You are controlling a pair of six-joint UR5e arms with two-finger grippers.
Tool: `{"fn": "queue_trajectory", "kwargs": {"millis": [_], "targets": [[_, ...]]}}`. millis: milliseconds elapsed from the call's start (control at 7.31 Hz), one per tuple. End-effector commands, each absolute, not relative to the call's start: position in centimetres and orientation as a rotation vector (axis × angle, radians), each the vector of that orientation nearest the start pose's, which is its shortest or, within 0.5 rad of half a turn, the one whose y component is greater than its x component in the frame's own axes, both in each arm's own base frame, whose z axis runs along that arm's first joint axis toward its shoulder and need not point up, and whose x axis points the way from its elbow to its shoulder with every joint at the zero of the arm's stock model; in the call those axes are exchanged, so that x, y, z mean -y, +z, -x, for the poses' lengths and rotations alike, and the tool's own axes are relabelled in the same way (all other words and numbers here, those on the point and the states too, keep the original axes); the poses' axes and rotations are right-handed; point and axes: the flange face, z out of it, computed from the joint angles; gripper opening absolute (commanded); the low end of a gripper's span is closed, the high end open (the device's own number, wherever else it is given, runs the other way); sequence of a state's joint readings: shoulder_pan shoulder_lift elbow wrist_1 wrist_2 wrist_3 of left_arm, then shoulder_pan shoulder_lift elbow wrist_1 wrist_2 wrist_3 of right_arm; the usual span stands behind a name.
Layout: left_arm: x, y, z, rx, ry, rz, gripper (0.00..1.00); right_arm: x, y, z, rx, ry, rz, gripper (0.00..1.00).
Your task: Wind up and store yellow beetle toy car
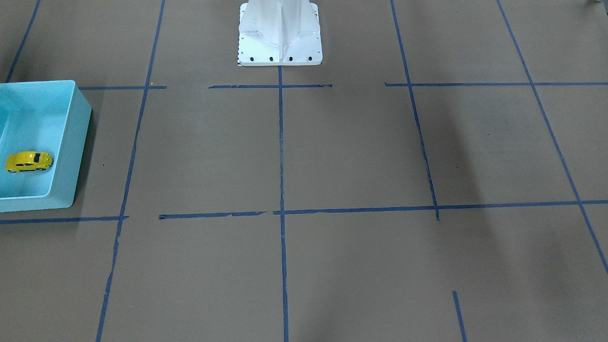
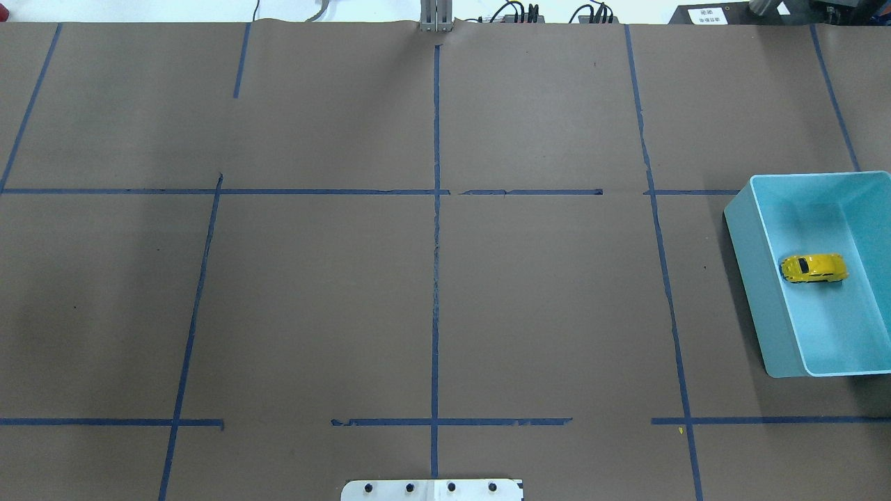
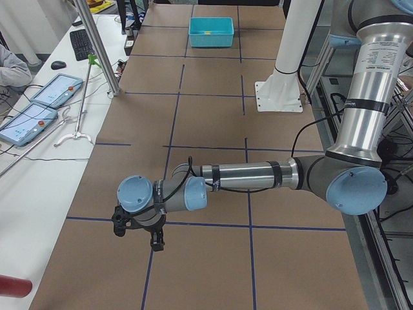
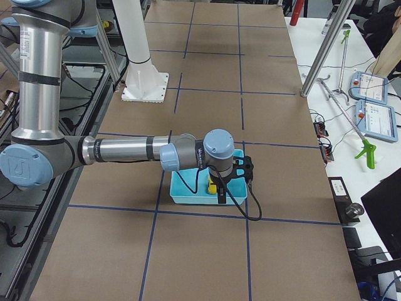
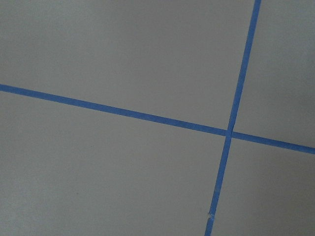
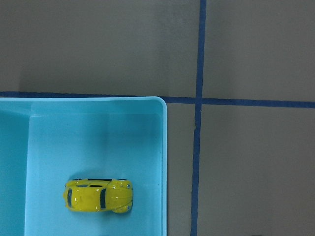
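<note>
The yellow beetle toy car lies on its wheels inside the light blue bin at the table's right end. It also shows in the front view and the right wrist view. In the right side view my right gripper hangs over the bin, above the car, with no visible hold on it. It is open. In the left side view my left gripper hangs high over bare table at the far left end. It is open too.
The white robot base stands at the table's middle edge. Blue tape lines grid the brown table. A side bench with tablets and a metal pole runs along the operators' side.
</note>
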State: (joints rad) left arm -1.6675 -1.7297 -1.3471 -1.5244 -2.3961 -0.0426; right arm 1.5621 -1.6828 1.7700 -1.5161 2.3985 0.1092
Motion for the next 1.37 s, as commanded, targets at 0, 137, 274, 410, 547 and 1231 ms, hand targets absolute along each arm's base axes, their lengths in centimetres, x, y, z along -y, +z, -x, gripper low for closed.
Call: {"fn": "queue_trajectory", "kwargs": {"millis": [0, 137, 274, 410, 547, 1231], "targets": [[54.4, 68.2, 10.8, -0.827, -0.164, 0.078, 0.99, 44.7, 59.5, -7.7, 0.837, 0.136, 0.013, 1.00], [54.4, 68.0, 10.8, -0.827, -0.161, 0.074, 0.99, 45.4, 58.3, -7.9, 0.821, 0.144, 0.026, 1.00], [54.4, 68.1, 10.4, -0.827, -0.153, 0.078, 0.99, 45.3, 58.5, -8.2, 0.786, 0.130, 0.023, 1.00], [54.7, 67.9, 9.3, -0.825, -0.133, 0.082, 0.99, 45.4, 58.4, -8.3, 0.755, 0.105, 0.006, 1.00], [54.8, 67.7, 9.3, -0.826, -0.132, 0.081, 0.99, 45.2, 58.6, -8.5, 0.734, 0.063, -0.009, 1.00], [54.9, 66.7, 9.3, -0.820, -0.120, 0.058, 0.99, 43.7, 60.9, -8.3, 0.744, 0.074, 0.021, 1.00]]}}
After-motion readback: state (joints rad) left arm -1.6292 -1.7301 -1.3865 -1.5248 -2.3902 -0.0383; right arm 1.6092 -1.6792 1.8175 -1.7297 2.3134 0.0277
